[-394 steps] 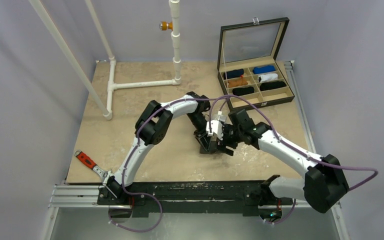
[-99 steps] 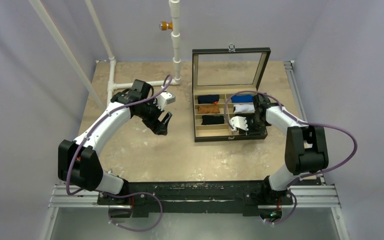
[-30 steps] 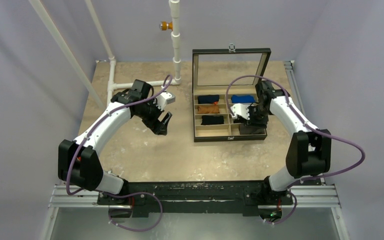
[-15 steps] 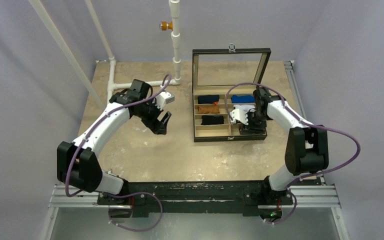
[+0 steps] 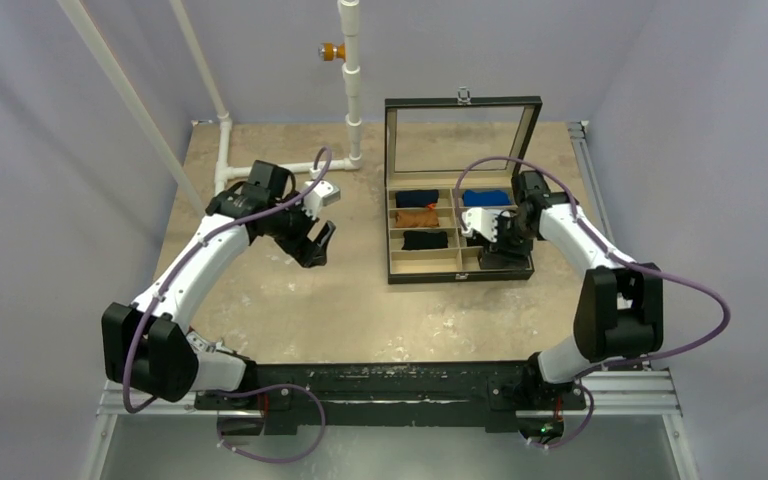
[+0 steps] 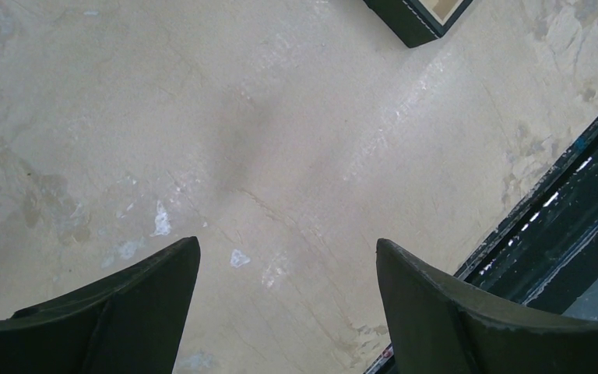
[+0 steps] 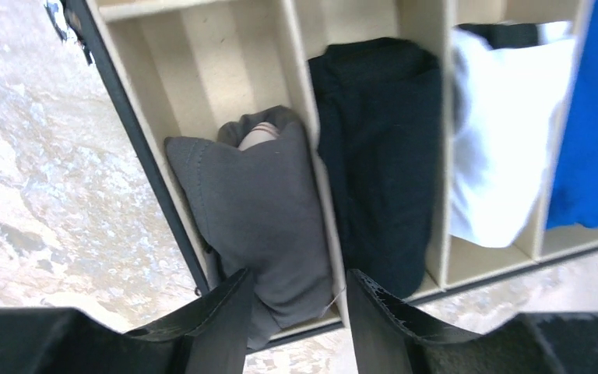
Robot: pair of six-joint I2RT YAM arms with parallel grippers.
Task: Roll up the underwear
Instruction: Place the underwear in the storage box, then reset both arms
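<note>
Underwear (image 7: 261,210) sitting in the organiser box's (image 7: 136,148) end compartment.
Right tool (image 7: 296,312) is hovering above it, spread apart, left tool (image 6: 284,304) open over bare table; nudging the slumped edge inside the wall seems wise.

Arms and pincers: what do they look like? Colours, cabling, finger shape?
The left arm and right arm match: white links, bulky black joints, a purple cable looping along each. The left pincer and right pincer each have two dark tapered fingers.
</note>
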